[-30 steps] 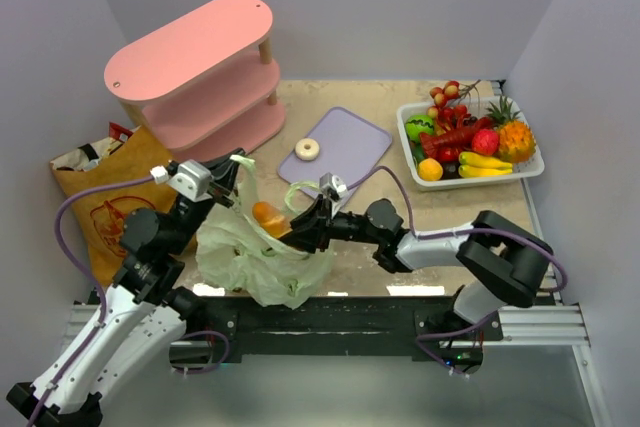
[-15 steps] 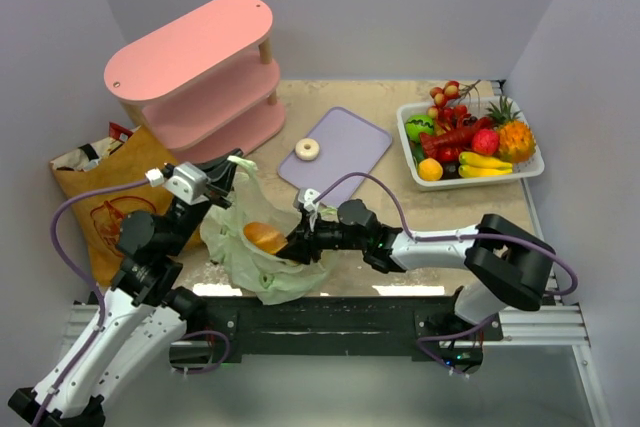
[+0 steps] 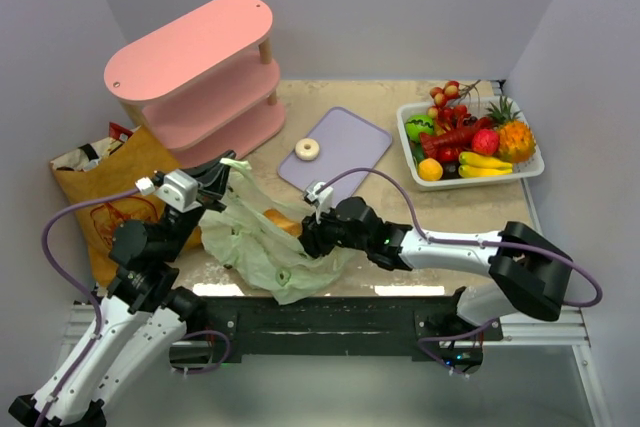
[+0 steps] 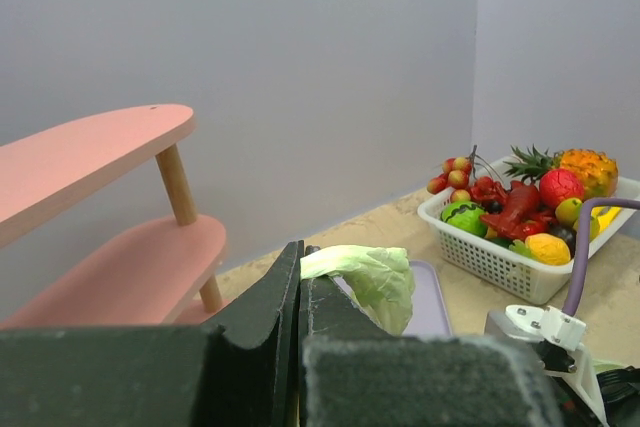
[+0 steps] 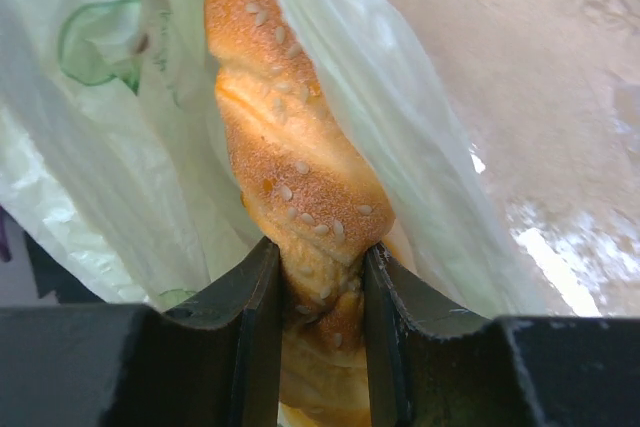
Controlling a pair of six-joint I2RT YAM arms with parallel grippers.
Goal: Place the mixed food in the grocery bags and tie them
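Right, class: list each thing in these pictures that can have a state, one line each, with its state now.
Thin pale-green plastic bag: mouth open, untied, handle pinched.
Golden-brown seeded bread loaf: gripped, partly inside the plastic bag.
Brown paper bag: top open, untied.
Left gripper: shut on the plastic bag's handle.
Right gripper: shut on the bread loaf.
White slotted basket: full of fruit.

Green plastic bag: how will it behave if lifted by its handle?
Probably very floppy: the plastic bag lies crumpled and sagging, only its handle pinched in the left end effector. Likely thin and light: its wall drapes around the bread loaf. The mouth may slump shut without support.
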